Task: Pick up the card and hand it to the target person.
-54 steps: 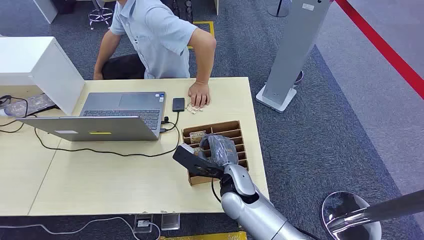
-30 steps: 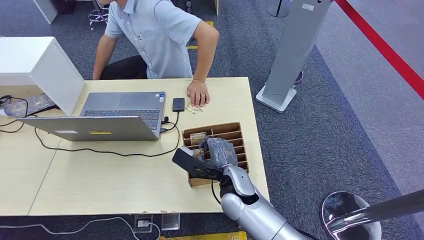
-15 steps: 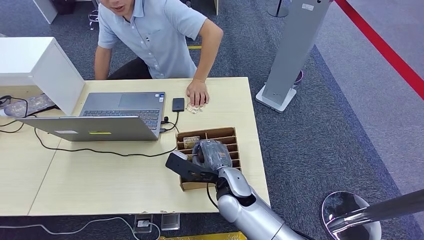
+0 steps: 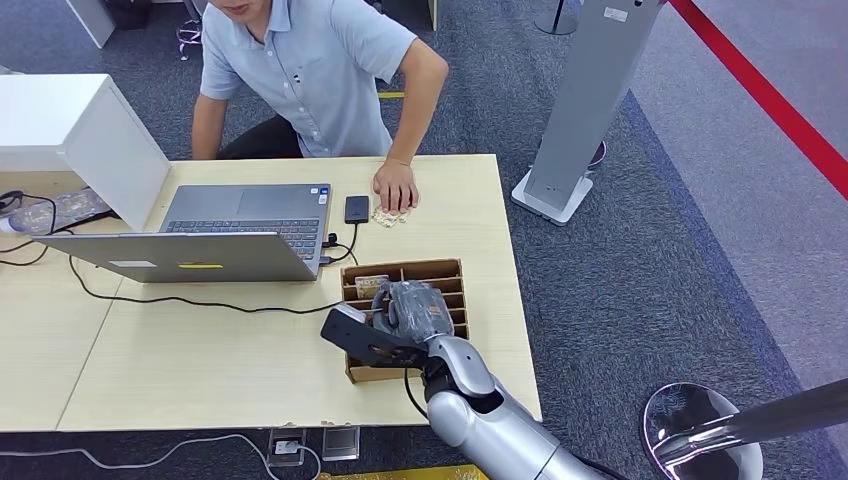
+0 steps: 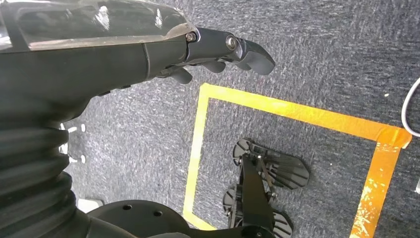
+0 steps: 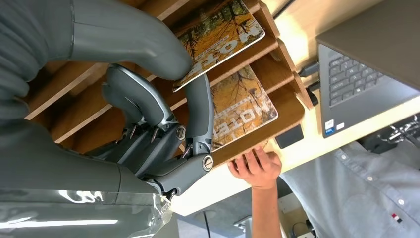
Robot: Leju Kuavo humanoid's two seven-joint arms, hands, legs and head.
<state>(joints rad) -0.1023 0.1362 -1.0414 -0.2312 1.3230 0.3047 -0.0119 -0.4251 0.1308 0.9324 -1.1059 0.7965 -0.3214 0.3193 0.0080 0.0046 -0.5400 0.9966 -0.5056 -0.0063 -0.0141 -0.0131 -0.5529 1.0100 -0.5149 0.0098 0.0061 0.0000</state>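
Head view, from left to right: a white box point(image 4: 75, 140) stands at the far left of the wooden table point(image 4: 200, 370). Beside it lies an open laptop point(image 4: 215, 235) with a black cable point(image 4: 200, 300) trailing across the tabletop. A dark phone point(image 4: 357, 208) lies just right of the laptop. The person point(image 4: 310, 70) in a light blue shirt leans over the far edge, one hand point(image 4: 396, 187) resting flat on the table next to the phone.

Nearer the robot sits a brown slotted card rack point(image 4: 452, 270). The right hand point(image 4: 410, 310) is lowered into the rack, wrapped in clear film, with a black camera block at its wrist.

Right wrist view: two cards lie in neighbouring slots of the rack. One card point(image 6: 223, 34) is pressed between the thick thumb point(image 6: 133, 34) and a dark finger point(image 6: 200, 114), one on each face. The second card point(image 6: 242, 111) lies in the next slot, toward the person's side, with the finger lying across its near edge.

Left wrist view: the left hand point(image 5: 218, 54) hangs over grey carpet point(image 5: 322, 59) marked with yellow tape point(image 5: 297, 111). Its fingers are loosely curled and apart, holding nothing.
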